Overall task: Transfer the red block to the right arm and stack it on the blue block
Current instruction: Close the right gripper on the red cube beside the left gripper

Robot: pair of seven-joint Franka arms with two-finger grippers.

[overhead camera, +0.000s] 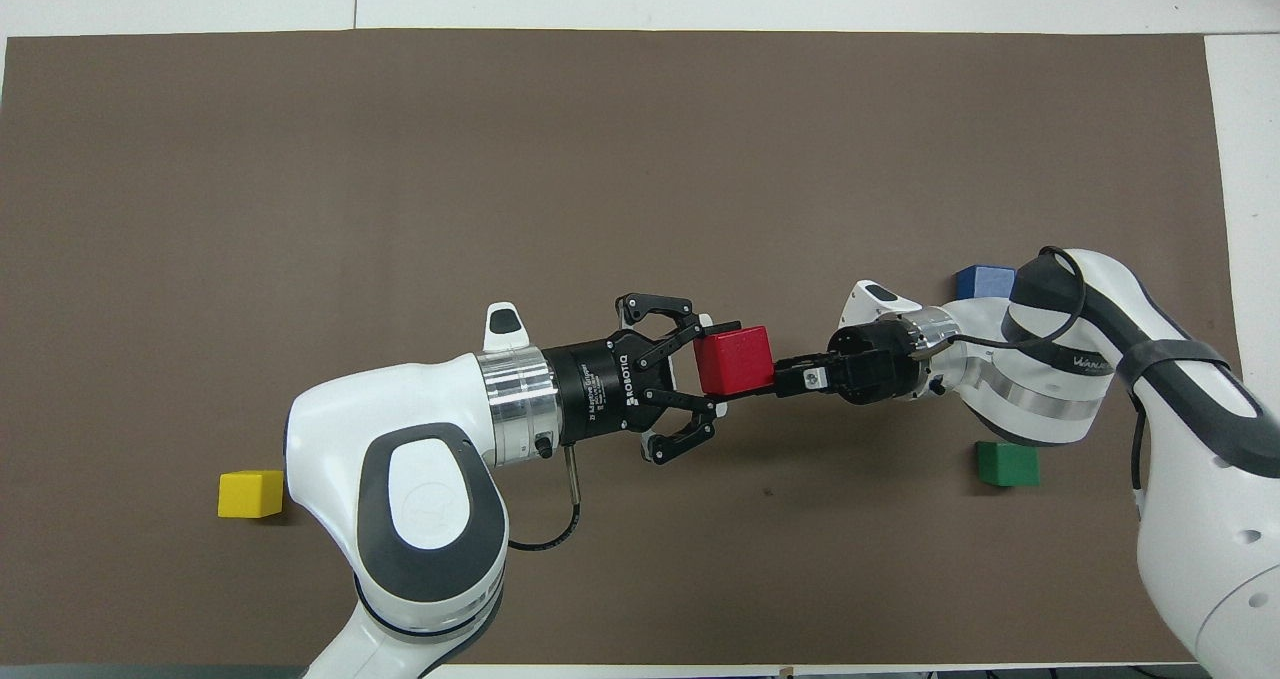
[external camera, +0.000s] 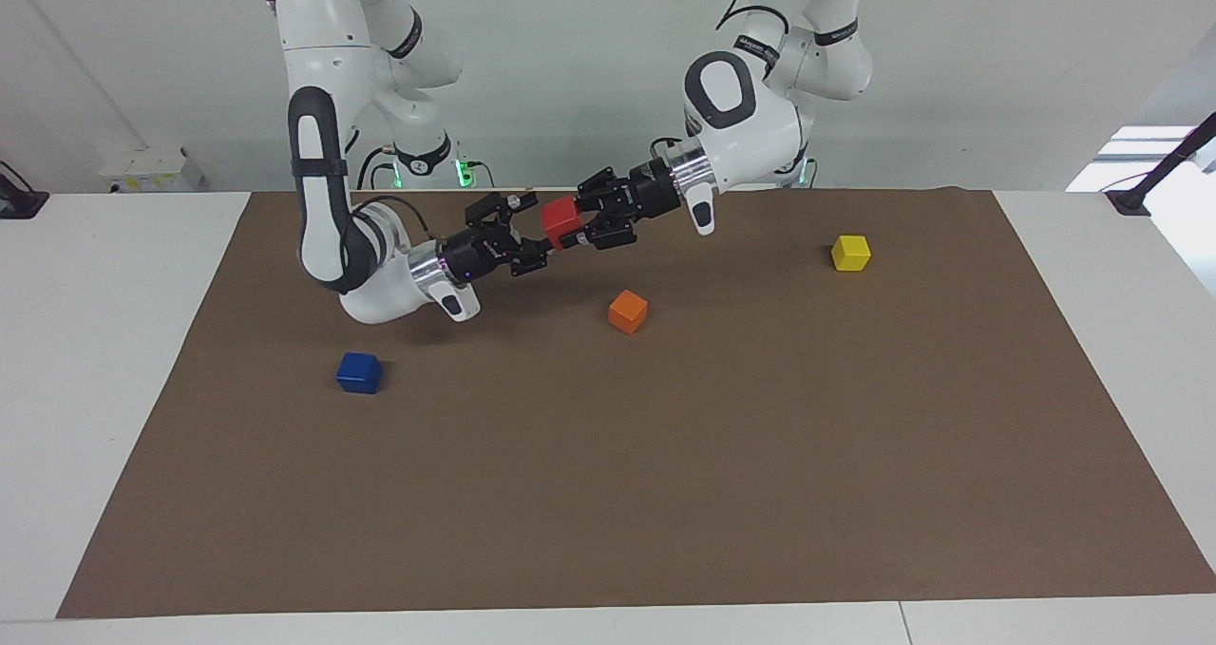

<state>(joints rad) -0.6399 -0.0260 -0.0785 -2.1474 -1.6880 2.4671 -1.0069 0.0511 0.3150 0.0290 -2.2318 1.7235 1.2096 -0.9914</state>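
We list, from the right arm's end of the bench (external camera: 114, 360) toward the left arm's: the blue block (external camera: 359, 372), resting on the brown mat (external camera: 665, 493) below the right arm's wrist; the right claw (external camera: 535, 246), raised, its fingers spread apart and reaching around the red block (external camera: 560, 222), not yet closed on it; the red block itself, held in the air over the mat, nearer the robots than the orange cube (external camera: 628, 312); the left claw (external camera: 581, 226), clamped on the red block; a yellow cube (external camera: 850, 253), well apart; a green cube (overhead camera: 1007, 463) under the right arm.
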